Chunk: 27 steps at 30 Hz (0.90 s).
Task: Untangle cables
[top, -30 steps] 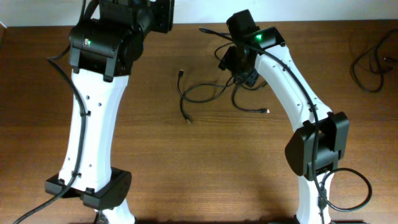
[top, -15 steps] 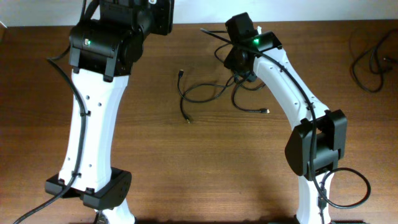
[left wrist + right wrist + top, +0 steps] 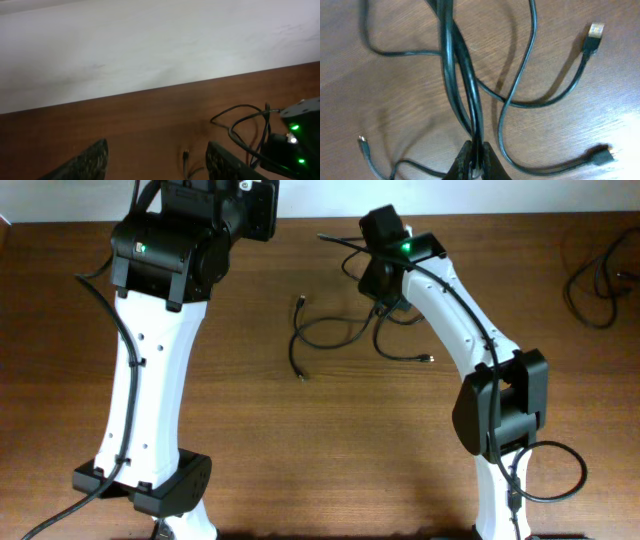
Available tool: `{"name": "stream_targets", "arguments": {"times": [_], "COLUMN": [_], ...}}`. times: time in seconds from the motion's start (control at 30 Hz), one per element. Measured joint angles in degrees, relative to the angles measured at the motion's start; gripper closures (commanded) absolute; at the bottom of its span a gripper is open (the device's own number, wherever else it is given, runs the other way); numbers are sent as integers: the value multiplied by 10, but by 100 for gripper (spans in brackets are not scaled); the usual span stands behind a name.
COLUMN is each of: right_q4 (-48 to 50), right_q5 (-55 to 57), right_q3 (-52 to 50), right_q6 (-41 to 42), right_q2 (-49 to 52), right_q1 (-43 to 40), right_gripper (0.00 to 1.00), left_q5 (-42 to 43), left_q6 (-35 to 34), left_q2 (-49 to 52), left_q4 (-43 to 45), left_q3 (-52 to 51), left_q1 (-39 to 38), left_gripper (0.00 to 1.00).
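A wooden table (image 3: 350, 440) in a warm reddish-brown, with fine grain running across it, fills almost the whole overhead view. Along its far edge runs a pale strip. The left wrist view shows this to be a plain off-white wall (image 3: 150, 45) rising directly behind the table, with faint smudges. The light is soft and even, leaving dim shadows on the wood. In the right wrist view, a pale patch of glare (image 3: 625, 135) lies on the tabletop at the lower right.
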Motion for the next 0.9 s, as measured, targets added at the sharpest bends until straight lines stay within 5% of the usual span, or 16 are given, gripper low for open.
{"name": "stream_targets", "arguments": {"times": [0.2,0.3,0.6,0.63,0.7,0.9], "right_q4": [-138,-157,-165,-168,-170,-163], "right_q5": [-58,-83,-101,-95,-72,-10], "right_q3": [391,481,477,477,477,477], "right_q6": [-146,-206,-331,-333,-333,-326], "right_q2": [-58,-99,-67,-67,-67,-67], "right_q1": [4,34,135,132,124,67], "right_gripper": [96,96,96,96,96,96], "left_q5": [-2,-2,17,24,39,16], "left_q6": [0,0,0,0,-15,-216], "left_q2": [0,0,27,40,67,99], "left_q4": [0,8,12,12,12,19], "left_q3": [0,0,0,0,0,0], "left_q1": [0,0,0,0,0,0], "left_gripper": [35,36,36,39,61,52]}}
